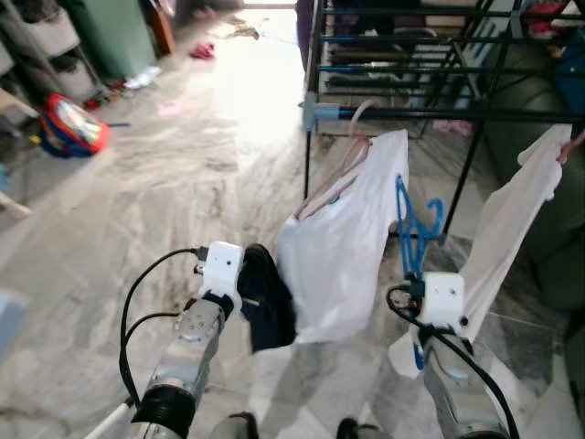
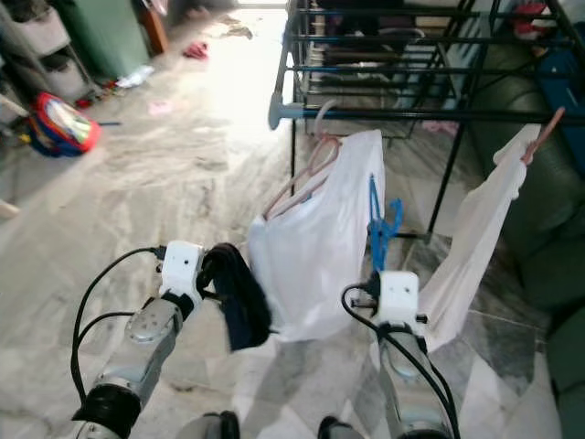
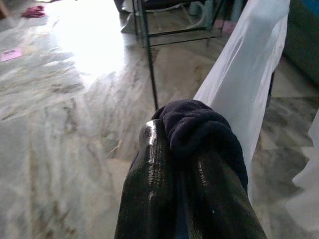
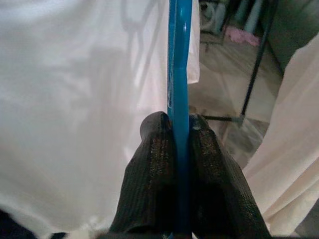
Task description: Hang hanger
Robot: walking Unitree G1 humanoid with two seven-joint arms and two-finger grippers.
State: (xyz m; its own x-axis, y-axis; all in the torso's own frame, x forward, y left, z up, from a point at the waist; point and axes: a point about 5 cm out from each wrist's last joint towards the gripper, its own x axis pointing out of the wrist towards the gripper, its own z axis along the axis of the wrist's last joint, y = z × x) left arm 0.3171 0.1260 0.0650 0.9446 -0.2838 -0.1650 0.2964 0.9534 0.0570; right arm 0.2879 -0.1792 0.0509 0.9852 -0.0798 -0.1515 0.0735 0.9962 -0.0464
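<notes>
Black drying rack [image 1: 402, 114] spans the upper right; its rail lies up and ahead of the right gripper [image 4: 180, 130], clamped on the upright blue hanger [image 1: 413, 224] at centre right. Left gripper [image 3: 182, 164] clutches a dark cloth [image 1: 267, 297].

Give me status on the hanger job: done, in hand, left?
Done: a white garment already hangs on a pink hanger from the black drying rack. In hand: the right claw is shut on the blue hanger, held upright below the rail; the left claw is shut on a dark cloth. Left: the blue hanger is not yet hooked on the rack.
</notes>
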